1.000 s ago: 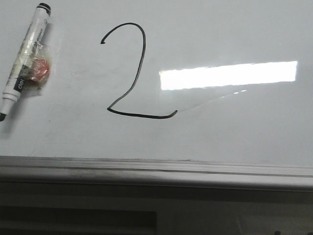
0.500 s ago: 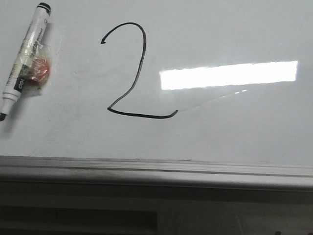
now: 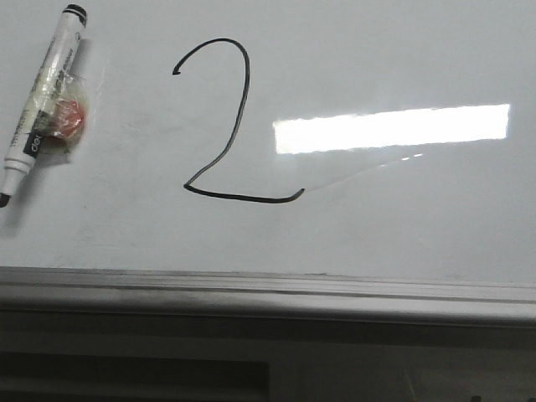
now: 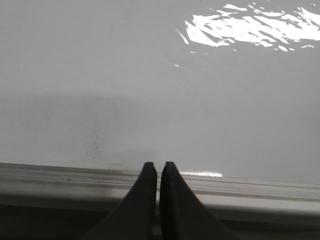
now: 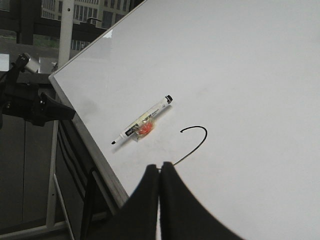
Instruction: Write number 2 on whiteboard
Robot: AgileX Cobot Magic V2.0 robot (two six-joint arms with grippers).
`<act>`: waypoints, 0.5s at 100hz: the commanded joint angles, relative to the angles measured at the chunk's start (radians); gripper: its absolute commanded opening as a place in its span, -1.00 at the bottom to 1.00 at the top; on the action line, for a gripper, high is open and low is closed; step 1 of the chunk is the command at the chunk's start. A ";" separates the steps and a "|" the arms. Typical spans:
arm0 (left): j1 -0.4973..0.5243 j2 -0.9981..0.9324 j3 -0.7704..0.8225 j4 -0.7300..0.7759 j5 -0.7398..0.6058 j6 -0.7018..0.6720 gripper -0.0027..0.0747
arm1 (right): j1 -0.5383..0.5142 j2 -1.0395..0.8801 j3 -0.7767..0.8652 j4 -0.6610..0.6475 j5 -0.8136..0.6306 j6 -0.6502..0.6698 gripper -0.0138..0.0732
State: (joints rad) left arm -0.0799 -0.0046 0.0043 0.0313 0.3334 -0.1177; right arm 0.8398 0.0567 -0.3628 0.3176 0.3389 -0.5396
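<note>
A large black number 2 (image 3: 226, 126) is drawn on the glossy whiteboard (image 3: 402, 218), left of centre in the front view. Its curved top (image 5: 196, 135) also shows in the right wrist view. A white marker pen (image 3: 43, 96) with a black cap lies on the board at the far left, a small red object (image 3: 67, 119) beside it. No gripper appears in the front view. My left gripper (image 4: 158, 165) is shut and empty over the board's grey edge strip (image 4: 60, 175). My right gripper (image 5: 160, 166) is shut and empty above the board, near the digit's lower part.
A bright rectangle of reflected light (image 3: 389, 127) lies across the board right of the digit. The grey edge strip (image 3: 268, 289) runs along the board's near side, dark space below it. In the right wrist view the other arm (image 5: 35, 105) stands beyond the board's corner.
</note>
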 commanded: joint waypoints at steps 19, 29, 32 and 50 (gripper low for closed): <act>0.001 -0.028 0.027 -0.004 -0.044 -0.004 -0.98 | -0.007 0.012 -0.026 -0.002 -0.079 -0.001 -0.80; 0.001 -0.028 0.027 -0.004 -0.044 -0.004 -0.98 | -0.007 0.012 -0.026 -0.002 -0.079 -0.001 -0.80; 0.001 -0.028 0.027 -0.004 -0.044 -0.004 -0.98 | -0.007 0.012 -0.026 -0.002 -0.079 -0.001 -0.80; 0.001 -0.028 0.027 -0.004 -0.044 -0.004 -0.98 | -0.009 0.012 0.002 -0.004 -0.101 0.002 -0.80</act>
State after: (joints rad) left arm -0.0799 -0.0046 0.0043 0.0313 0.3334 -0.1177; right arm 0.8398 0.0567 -0.3522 0.3176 0.3328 -0.5396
